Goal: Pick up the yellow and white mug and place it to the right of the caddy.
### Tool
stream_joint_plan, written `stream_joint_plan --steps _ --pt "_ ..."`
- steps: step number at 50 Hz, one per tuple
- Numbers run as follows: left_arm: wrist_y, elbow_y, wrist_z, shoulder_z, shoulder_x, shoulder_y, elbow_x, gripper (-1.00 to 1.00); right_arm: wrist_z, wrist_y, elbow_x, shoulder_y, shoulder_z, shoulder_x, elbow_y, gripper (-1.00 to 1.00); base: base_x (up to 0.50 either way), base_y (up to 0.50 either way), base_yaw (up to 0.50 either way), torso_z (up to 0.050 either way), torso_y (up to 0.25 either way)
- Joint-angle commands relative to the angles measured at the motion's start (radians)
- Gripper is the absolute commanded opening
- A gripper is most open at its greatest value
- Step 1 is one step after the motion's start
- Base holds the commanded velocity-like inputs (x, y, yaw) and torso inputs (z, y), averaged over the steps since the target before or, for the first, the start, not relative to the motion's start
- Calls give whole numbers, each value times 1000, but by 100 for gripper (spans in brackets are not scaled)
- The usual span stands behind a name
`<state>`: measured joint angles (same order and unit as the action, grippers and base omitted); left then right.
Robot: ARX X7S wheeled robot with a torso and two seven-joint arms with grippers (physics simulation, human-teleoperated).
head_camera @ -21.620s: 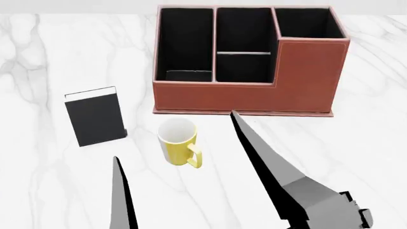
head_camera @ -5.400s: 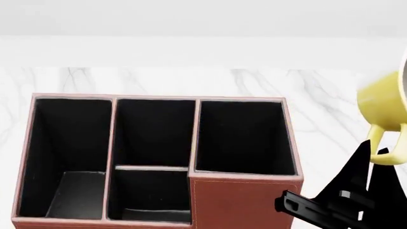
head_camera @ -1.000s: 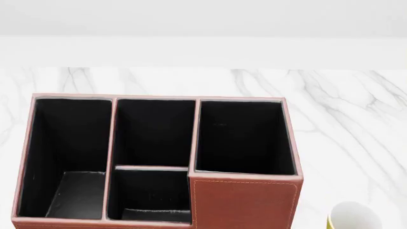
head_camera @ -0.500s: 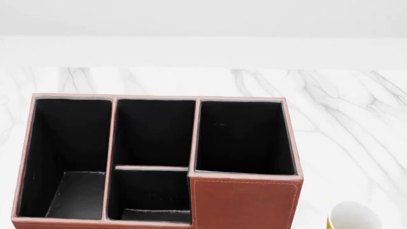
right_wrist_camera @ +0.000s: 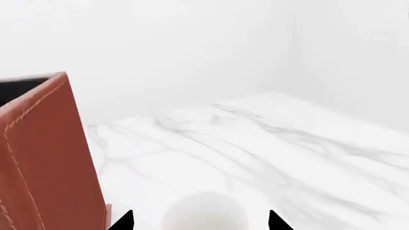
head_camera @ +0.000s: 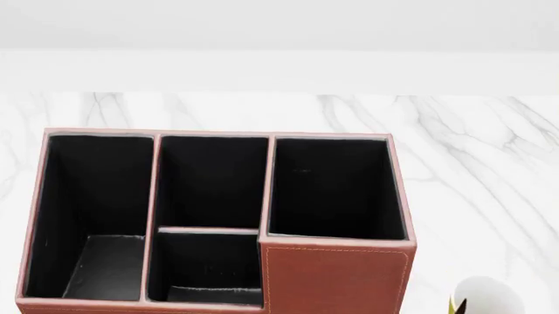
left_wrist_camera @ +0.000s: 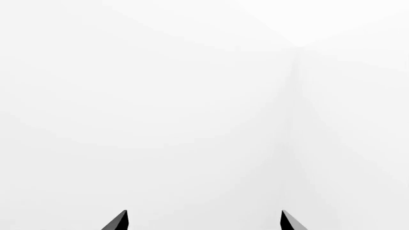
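The yellow and white mug (head_camera: 489, 294) stands upright on the marble table, just right of the caddy (head_camera: 336, 278), at the head view's bottom edge; only its white rim and a yellow sliver show. The caddy is a reddish-brown stitched box with black compartments. In the right wrist view the mug's white rim (right_wrist_camera: 204, 212) lies between the two dark tips of my right gripper (right_wrist_camera: 200, 221), which is open and clear of the mug on both sides. One dark fingertip (head_camera: 460, 306) shows beside the mug in the head view. My left gripper (left_wrist_camera: 204, 221) is open, facing blank white.
The caddy's brown side wall (right_wrist_camera: 45, 158) rises close beside the mug. White marble tabletop (head_camera: 489, 163) stretches right of and behind the caddy to a plain white wall (head_camera: 279, 26).
A dark fingertip has come into the head view's bottom edge beside the mug. The mug and the caddy have not moved.
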<state>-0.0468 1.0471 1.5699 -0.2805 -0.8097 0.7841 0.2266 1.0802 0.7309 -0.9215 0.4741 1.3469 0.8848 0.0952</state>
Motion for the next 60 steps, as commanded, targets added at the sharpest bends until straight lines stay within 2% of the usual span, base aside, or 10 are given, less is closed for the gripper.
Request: stream_joint_plan --steps 1,36,50,55,60 --pt "-2 0 0 -1 2 0 1 100 71 4 75 12 -18 70 -125 100 0 0 0 0 0" --pt "-1 0 0 1 -3 0 0 100 341 -33 348 26 -123 303 -561 100 0 0 0 0 0" --pt "21 0 0 16 -15 -21 8 100 463 23 464 -1 -205 404 -726 100 0 0 0 0 0" --pt "37 0 0 26 -20 -38 11 100 485 11 501 -34 -260 433 -788 100 0 0 0 0 0" --pt "48 0 0 36 -23 -52 13 100 488 -18 535 -150 -409 458 -871 100 0 0 0 0 0"
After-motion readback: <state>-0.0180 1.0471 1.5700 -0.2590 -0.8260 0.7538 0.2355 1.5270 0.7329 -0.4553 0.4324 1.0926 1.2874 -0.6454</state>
